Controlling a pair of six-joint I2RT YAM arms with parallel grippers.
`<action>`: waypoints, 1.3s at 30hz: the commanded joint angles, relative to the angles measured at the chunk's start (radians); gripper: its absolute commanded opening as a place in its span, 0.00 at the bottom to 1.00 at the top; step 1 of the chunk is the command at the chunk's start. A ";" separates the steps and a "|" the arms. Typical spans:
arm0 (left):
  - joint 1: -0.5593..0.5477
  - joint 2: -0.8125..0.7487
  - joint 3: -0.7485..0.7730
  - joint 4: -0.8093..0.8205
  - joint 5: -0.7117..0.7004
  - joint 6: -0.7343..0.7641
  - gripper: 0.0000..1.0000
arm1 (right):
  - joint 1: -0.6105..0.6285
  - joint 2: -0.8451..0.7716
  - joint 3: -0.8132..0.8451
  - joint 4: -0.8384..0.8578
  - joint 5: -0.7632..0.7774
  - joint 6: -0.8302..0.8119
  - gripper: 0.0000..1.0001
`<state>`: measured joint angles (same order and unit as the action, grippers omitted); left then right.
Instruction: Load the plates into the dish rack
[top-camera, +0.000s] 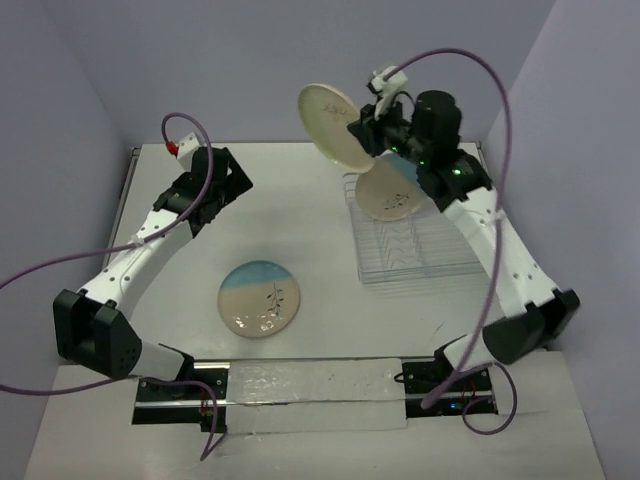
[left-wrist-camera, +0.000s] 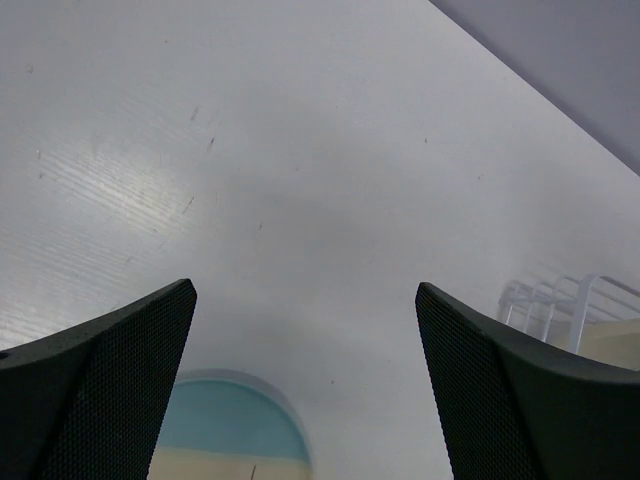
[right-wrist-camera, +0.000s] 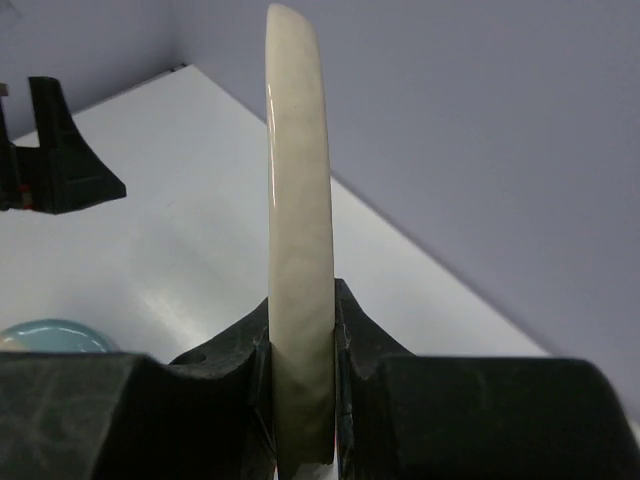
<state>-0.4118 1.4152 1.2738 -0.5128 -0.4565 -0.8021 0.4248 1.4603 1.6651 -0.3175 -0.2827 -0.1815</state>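
My right gripper is shut on the rim of a cream plate and holds it on edge in the air above the far left end of the wire dish rack. In the right wrist view the cream plate stands edge-on between my gripper's fingers. A second plate, blue and cream, stands upright in the rack's far end. A third blue and cream plate lies flat on the table; it also shows in the left wrist view. My left gripper is open and empty, its opening above bare table.
The rack's far corner shows in the left wrist view. Purple cables loop over both arms. A clear sheet lies along the near edge between the arm bases. Grey walls close the table at the back and right.
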 joint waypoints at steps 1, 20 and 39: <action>0.011 0.020 -0.016 0.085 -0.003 0.053 0.99 | -0.046 -0.150 0.026 -0.104 -0.042 -0.322 0.00; 0.049 0.176 0.074 0.120 -0.088 0.140 1.00 | -0.122 -0.109 0.058 -0.621 0.161 -1.074 0.00; 0.062 0.232 0.091 0.142 -0.070 0.161 0.99 | -0.161 0.170 0.257 -0.787 0.238 -1.296 0.00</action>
<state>-0.3576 1.6242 1.3098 -0.4137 -0.5293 -0.6609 0.2703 1.6532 1.8241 -1.1759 -0.0711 -1.4197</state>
